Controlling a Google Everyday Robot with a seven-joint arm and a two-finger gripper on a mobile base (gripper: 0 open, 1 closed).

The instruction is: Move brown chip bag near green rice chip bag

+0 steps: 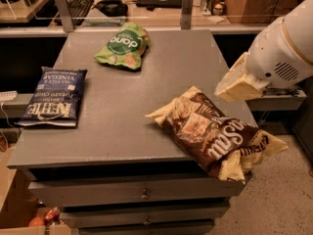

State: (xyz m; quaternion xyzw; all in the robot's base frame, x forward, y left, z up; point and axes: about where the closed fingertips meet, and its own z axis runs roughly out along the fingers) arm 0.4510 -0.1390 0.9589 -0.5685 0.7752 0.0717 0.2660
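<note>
The brown chip bag (pixel 210 131) lies flat on the grey table (pixel 117 126) at its front right corner, with its pale yellow right end hanging over the edge. The green rice chip bag (pixel 122 45) lies at the far middle of the table, well apart from the brown bag. My gripper (pixel 237 84) hangs from the white arm at the right, above and just behind the brown bag's far end, lifted off it and holding nothing.
A dark blue chip bag (pixel 56 97) lies near the table's left edge. Drawers (pixel 142 195) run below the front edge. A shelf with a keyboard (pixel 78 4) and other items stands behind the table.
</note>
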